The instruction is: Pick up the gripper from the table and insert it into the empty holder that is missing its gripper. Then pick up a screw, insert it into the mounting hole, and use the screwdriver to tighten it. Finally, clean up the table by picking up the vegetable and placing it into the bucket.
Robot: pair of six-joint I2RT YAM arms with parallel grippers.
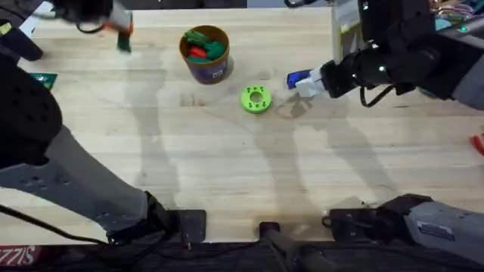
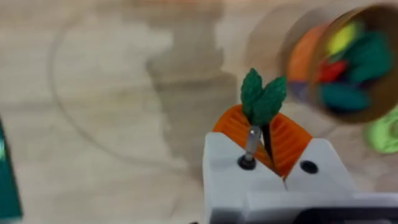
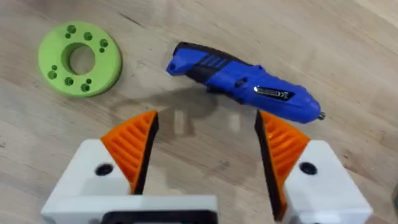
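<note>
Carrot-shaped vegetable [image 2: 264, 121] sits pinched between my left gripper's [image 2: 268, 152] orange pads, leaves forward; the bucket [image 2: 348, 62] lies ahead and aside. I should centre over its rim before releasing. My right gripper [image 3: 208, 149] gapes above the screwdriver [image 3: 245, 81].

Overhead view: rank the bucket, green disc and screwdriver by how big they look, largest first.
1. Bucket, clearly the largest.
2. Green disc.
3. Screwdriver, but the right gripper covers part of it, so its place below the disc is unsure.
</note>
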